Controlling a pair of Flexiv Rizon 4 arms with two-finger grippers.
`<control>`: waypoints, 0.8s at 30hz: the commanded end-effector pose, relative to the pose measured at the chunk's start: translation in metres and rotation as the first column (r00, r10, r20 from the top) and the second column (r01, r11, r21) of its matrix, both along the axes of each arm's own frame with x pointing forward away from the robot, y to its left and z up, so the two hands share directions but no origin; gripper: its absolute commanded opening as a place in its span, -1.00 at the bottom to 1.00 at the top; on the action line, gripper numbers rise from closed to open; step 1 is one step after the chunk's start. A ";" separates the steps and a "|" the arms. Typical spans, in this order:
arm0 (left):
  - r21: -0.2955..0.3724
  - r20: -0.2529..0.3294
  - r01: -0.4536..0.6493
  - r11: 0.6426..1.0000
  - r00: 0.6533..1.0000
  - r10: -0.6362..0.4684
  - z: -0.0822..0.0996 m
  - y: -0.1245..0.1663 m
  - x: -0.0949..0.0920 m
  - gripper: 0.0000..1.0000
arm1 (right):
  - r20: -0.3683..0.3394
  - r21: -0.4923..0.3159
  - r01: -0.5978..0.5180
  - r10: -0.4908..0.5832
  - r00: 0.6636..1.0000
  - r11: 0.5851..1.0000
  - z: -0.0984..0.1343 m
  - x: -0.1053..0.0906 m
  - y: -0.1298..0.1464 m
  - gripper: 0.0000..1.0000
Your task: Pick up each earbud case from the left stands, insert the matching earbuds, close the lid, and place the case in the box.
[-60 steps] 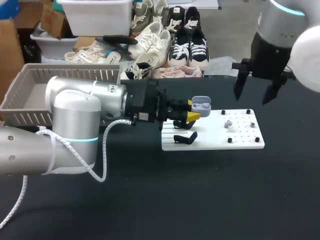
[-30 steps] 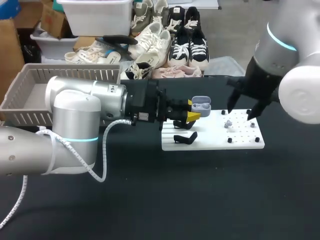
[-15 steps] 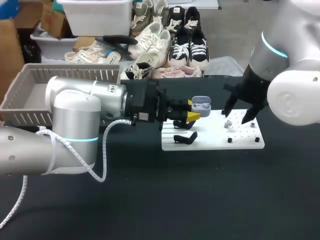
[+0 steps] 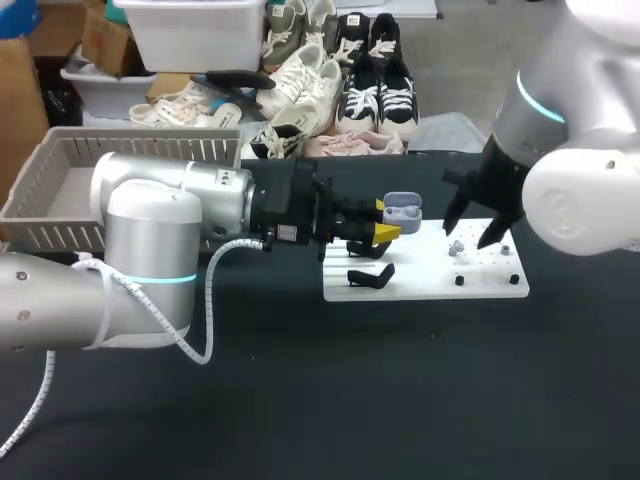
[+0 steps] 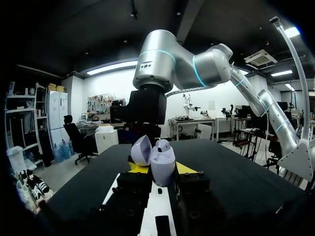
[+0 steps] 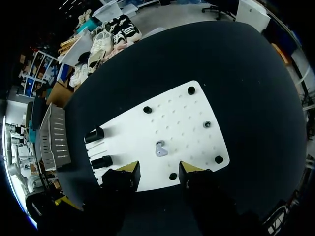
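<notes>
My left gripper is shut on a lavender earbud case, held level above the left end of the white board with its lid open. In the left wrist view the case sits upright between the yellow tips. My right gripper hangs open just above the board's right half. Straight under its fingers lies a grey earbud, and a hollow grey peg stands farther right. Nothing is between the right fingers.
Two black stands sit on the board's left end, below the held case. Black pegs dot the board's right part. A grey basket stands at the far left of the black table.
My right arm has come down and leftward, from high over the board's far right to just above the earbud. The left arm and the case have stayed still.
</notes>
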State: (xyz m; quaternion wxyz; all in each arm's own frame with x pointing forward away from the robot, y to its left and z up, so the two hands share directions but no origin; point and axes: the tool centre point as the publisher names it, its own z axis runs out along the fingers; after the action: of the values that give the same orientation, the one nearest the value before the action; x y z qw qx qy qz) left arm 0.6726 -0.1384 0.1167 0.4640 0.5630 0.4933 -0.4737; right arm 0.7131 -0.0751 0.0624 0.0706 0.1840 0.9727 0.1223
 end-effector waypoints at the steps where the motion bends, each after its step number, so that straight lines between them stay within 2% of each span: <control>1: -0.002 0.001 -0.001 1.000 1.000 0.001 0.000 0.000 0.000 -1.00 | 0.013 -0.004 0.004 -0.004 1.000 1.000 -0.005 -0.001 -0.001 -0.03; 24: -0.002 0.001 -0.001 1.000 1.000 0.001 0.000 0.000 0.000 -1.00 | 0.020 -0.018 -0.008 0.008 1.000 1.000 -0.028 0.012 0.001 -0.06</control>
State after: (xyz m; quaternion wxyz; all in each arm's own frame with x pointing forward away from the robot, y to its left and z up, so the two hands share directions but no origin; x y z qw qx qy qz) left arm 0.6726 -0.1384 0.1167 0.4640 0.5630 0.4933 -0.4737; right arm 0.7231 -0.0761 0.0372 0.0808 0.1770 0.9738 0.1174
